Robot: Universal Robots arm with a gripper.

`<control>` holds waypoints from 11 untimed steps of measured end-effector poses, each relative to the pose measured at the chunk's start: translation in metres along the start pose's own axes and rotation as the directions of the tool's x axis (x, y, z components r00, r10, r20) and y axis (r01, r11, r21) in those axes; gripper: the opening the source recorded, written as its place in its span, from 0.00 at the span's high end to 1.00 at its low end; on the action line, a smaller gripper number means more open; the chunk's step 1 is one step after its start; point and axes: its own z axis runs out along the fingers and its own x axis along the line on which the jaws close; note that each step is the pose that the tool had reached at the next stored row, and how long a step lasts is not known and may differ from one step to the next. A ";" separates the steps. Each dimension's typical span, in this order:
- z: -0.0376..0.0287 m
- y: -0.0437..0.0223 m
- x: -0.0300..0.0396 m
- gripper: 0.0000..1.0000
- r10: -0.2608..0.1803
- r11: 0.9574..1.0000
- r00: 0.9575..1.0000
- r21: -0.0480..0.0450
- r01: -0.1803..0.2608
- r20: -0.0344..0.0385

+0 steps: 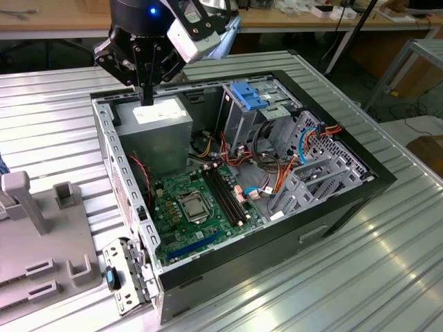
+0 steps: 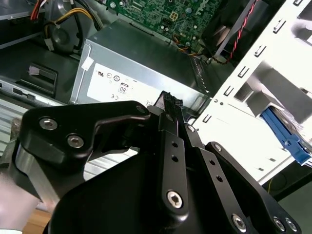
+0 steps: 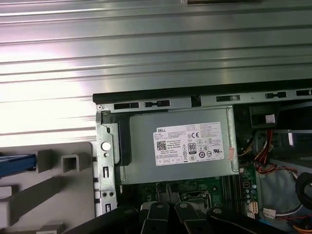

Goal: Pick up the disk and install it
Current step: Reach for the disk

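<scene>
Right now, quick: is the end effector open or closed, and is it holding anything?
End effector: closed, holding nothing, over the grey power supply.

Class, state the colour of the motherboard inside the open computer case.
Green; the motherboard shows best in the exterior view.

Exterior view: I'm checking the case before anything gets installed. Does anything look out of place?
A perforated metal bracket with a blue tab hangs tilted outward off the computer case, at the corner nearest the camera. Otherwise nothing stands out.
</scene>
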 end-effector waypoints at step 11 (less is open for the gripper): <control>-0.0004 0.0015 0.0188 0.89 -0.001 1.000 1.000 0.000 0.001 0.000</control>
